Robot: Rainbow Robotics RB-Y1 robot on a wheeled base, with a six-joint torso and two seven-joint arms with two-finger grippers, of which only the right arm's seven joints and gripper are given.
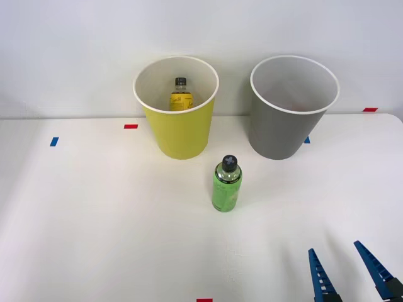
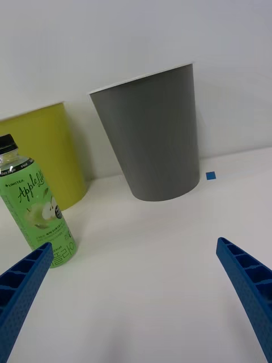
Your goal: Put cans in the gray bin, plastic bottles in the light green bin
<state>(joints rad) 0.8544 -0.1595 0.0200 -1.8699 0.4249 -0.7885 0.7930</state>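
White tabletop (image 1: 94, 239) fills the scene, meeting a plain pale wall at the far edge, with small red and blue tape marks dotted around it.

At the near right corner of the table sits the right gripper (image 1: 349, 272), its two blue ribbed fingers spread wide apart with nothing between them. From the wrist camera the same fingers stand at the two lower corners with bare table in the gap.

Outward from the jaws, the closest object is the bright green bottle (image 1: 227, 184). It stands upright on its base, black cap on top, so its long axis is vertical. It lies to the left of the gripper and farther away, off the jaws' centre line (in the wrist camera it stands just beside one finger, not between the two). A grasp would likely call for the gripper to shift left and reach forward until the bottle sits inside the open gap.

Beyond the bottle stand two bins at the far side. The light green bin (image 1: 177, 135) is directly behind the bottle and slightly left, with the yellow-orange labelled bottle (image 1: 181, 95) already upright inside it. The gray bin (image 1: 283, 135) stands to its right, apart from it, roughly straight ahead of the gripper.
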